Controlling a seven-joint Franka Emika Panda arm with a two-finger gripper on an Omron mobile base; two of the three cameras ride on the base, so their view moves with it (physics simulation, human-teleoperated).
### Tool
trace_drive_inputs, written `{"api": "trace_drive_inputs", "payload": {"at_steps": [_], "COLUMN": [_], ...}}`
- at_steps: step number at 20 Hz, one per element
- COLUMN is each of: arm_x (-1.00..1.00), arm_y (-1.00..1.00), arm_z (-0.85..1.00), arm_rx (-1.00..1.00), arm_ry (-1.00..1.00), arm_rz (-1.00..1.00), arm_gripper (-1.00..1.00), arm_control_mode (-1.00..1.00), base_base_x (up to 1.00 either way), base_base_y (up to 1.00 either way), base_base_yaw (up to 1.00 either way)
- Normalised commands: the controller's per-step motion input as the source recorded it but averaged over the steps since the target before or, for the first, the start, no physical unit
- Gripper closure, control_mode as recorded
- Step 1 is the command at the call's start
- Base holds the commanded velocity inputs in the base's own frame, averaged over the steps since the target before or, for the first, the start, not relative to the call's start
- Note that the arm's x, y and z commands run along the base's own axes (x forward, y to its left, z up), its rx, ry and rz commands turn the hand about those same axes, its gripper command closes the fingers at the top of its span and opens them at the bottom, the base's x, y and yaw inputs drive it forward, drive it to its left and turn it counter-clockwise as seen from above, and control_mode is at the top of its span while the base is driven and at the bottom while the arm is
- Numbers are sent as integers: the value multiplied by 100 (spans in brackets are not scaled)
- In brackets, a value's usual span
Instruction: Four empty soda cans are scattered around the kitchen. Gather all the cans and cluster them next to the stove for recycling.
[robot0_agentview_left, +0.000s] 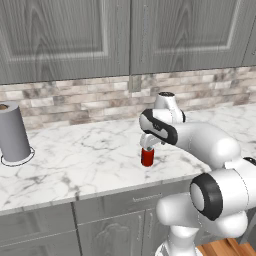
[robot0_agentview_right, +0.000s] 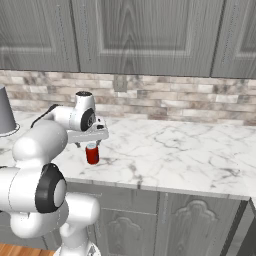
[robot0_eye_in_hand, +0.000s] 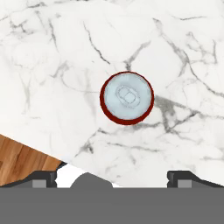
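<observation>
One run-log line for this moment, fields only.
phase: approach | gripper: open, above the can | red can: upright on marble counter, not held | paper towel roll: far left

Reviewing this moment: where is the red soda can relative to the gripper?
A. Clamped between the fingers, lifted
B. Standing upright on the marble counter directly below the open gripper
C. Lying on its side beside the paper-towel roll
B: the red soda can stands upright on the marble counter, its silvery top facing the open gripper above it, with the fingers spread wide and not touching it.
</observation>
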Motion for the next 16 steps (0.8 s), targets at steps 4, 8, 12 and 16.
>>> {"api": "trace_drive_inputs", "payload": {"at_steps": [4,8,12,16], "arm_x": [23,17,11,12], "arm_y": [2,2,1,2], "arm_z": [-18,-19,-19,-11], "arm_rx": [-6,-3,0,0], "arm_ry": [0,0,0,0], "arm_rz": [7,6,8,7], "arm_gripper": [-100,-100,-100,-100], "arm_control_mode": [-100,-100,-100,-100], "base_base_x": [0,0,0,0], "base_base_y": [0,0,0,0], "base_base_yaw": [0,0,0,0]}}
